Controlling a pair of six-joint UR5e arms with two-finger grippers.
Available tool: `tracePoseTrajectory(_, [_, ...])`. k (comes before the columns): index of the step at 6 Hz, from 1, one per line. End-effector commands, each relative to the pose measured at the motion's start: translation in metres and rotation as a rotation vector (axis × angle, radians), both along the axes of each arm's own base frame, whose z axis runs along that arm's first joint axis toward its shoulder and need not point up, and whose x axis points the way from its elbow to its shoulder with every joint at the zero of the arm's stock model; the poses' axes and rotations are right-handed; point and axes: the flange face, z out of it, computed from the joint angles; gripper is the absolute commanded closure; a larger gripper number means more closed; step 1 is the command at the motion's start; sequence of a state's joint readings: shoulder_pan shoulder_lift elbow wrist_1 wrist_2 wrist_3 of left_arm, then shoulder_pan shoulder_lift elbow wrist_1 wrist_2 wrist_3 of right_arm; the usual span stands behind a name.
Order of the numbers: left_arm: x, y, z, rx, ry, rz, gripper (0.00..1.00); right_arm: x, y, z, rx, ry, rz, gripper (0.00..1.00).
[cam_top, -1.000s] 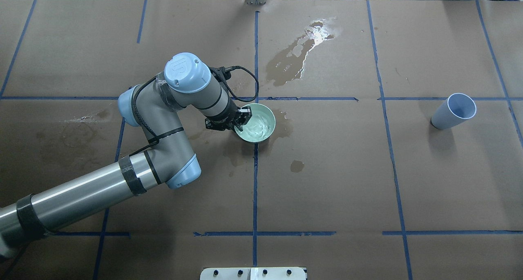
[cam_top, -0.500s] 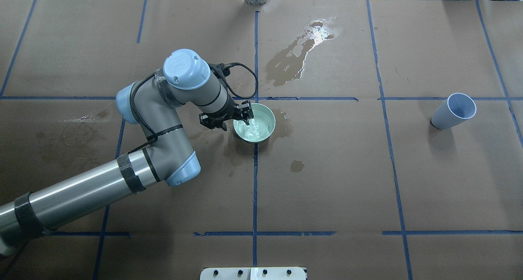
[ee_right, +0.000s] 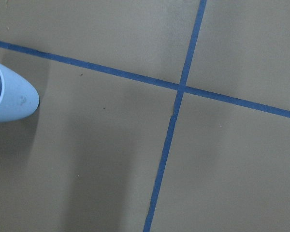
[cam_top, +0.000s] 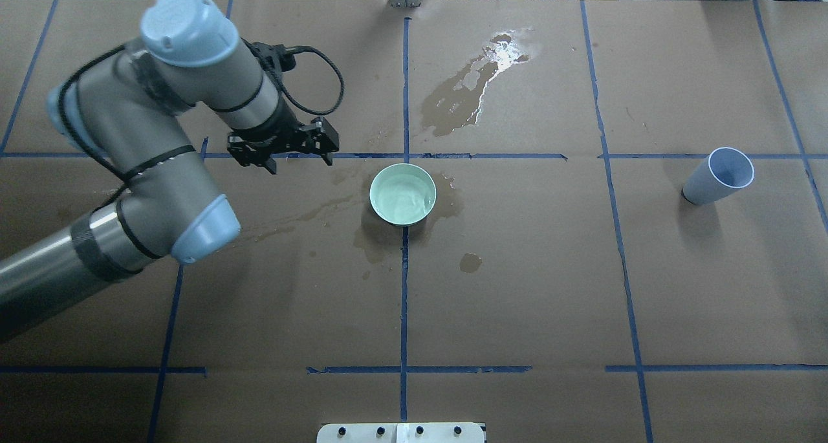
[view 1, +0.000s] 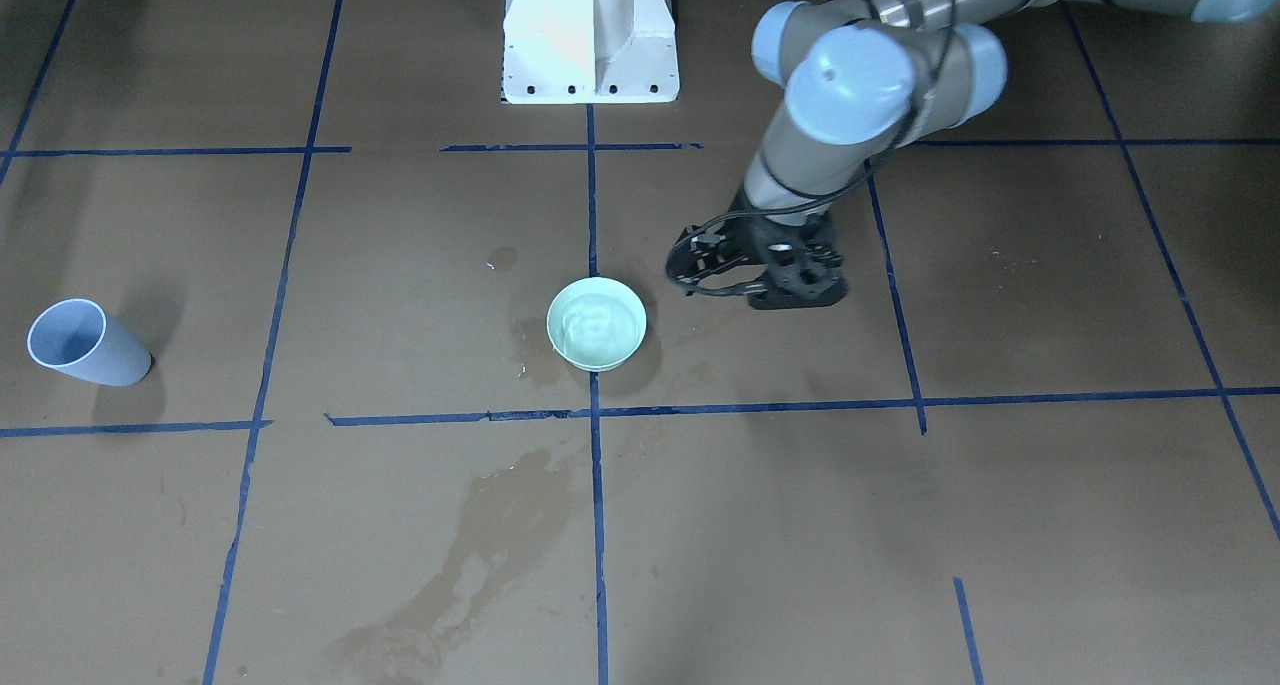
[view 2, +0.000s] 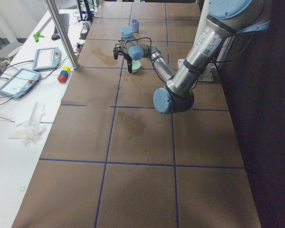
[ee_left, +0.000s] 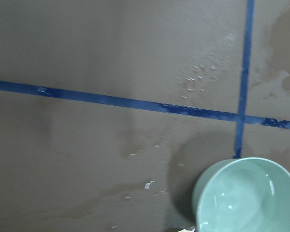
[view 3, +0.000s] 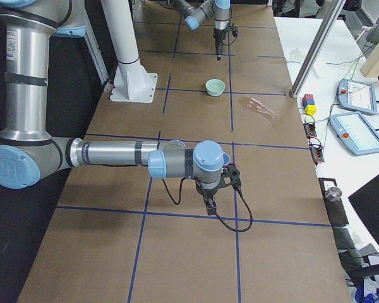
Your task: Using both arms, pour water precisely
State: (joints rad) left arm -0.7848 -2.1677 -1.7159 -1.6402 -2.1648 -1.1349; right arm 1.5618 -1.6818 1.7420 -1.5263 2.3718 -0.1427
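A mint-green bowl [cam_top: 402,194] [view 1: 596,323] stands on the brown paper at the table's middle, with clear rippled water [cam_top: 404,200] in it. My left gripper [cam_top: 299,161] [view 1: 797,298] hangs open and empty above the table, left of the bowl and apart from it. The left wrist view catches the bowl [ee_left: 246,198] at its lower right corner. A pale blue-grey cup [cam_top: 718,176] [view 1: 85,343] stands upright far to the right. My right gripper [view 3: 210,203] shows only in the exterior right view, and it is open. The cup [ee_right: 9,94] lies at the right wrist view's left edge.
Dark wet stains spread around the bowl [cam_top: 381,236] and a larger glistening one lies beyond it [cam_top: 466,94]. Blue tape lines grid the paper. The white pedestal [view 1: 590,35] stands at the robot's side. Tablets and coloured blocks [view 2: 63,74] sit beside the far edge.
My left gripper has left the bowl's rim and drawn back to the left and upward. The bowl stays in place with its water still rippling.
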Motion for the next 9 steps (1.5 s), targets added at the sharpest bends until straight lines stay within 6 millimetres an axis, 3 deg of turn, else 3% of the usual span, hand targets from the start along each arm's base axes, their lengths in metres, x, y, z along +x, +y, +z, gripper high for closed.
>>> tracePoseTrajectory(1, [-0.076, -0.013, 0.049, 0.064, -0.010, 0.045, 0.00, -0.012, -0.011, -0.050, -0.021, -0.016, 0.093, 0.00])
tracePoseTrajectory(2, [-0.093, -0.018, 0.067, 0.084, -0.022, 0.062, 0.00, -0.034, -0.011, -0.084, -0.031, -0.028, 0.118, 0.00])
tracePoseTrajectory(3, [-0.094, -0.018, 0.072, 0.080, -0.025, 0.063, 0.00, -0.059, -0.008, -0.114, -0.034, -0.045, 0.129, 0.00])
tracePoseTrajectory(4, [-0.094, -0.015, 0.084, 0.066, -0.035, 0.065, 0.00, -0.081, -0.008, -0.134, 0.004, -0.028, 0.156, 0.00])
tracePoseTrajectory(6, [-0.093, -0.013, 0.088, 0.063, -0.036, 0.067, 0.00, -0.131, 0.005, -0.161, 0.059, -0.003, 0.185, 0.00])
tracePoseTrajectory(7, [-0.091, -0.013, 0.083, 0.061, -0.031, 0.064, 0.00, -0.147, 0.020, -0.158, 0.100, 0.012, 0.209, 0.00])
tracePoseTrajectory(9, [-0.090, -0.013, 0.081, 0.060, -0.029, 0.063, 0.00, -0.170, 0.070, -0.128, 0.207, -0.017, 0.310, 0.00])
